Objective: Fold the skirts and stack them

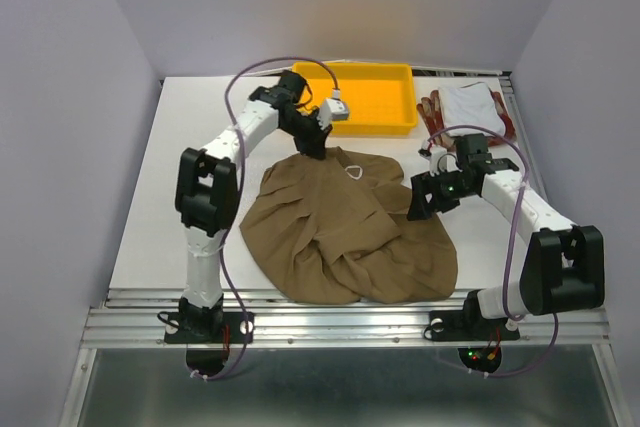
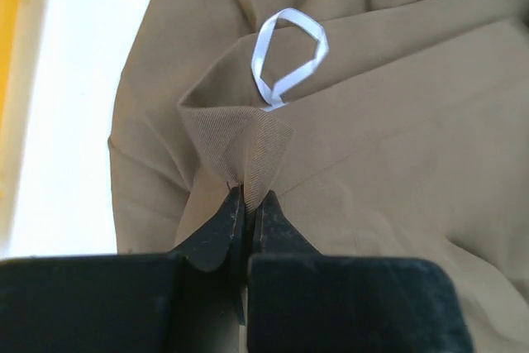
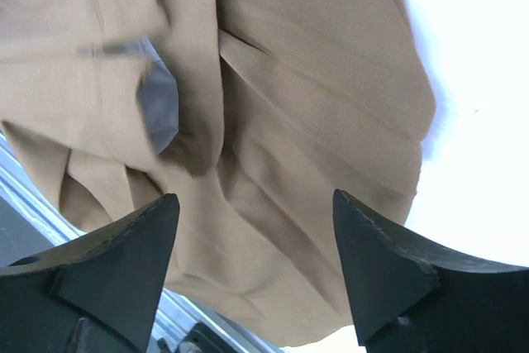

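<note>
The tan-brown pleated skirt (image 1: 345,232) lies spread and rumpled on the middle of the white table. My left gripper (image 1: 313,145) is at its far edge, shut on a pinch of the tan cloth (image 2: 248,155) beside a white hanging loop (image 2: 289,51). My right gripper (image 1: 418,205) is open over the skirt's right side, its fingertips (image 3: 161,212) apart above the pleats (image 3: 314,121), holding nothing. The white skirt (image 1: 470,105) lies on the red-and-beige checked skirt (image 1: 432,115) at the far right.
A yellow plastic tray (image 1: 362,95) stands at the back, just behind my left gripper. The table's metal front rail (image 1: 340,322) runs below the skirt's near hem. Purple walls enclose the table on three sides.
</note>
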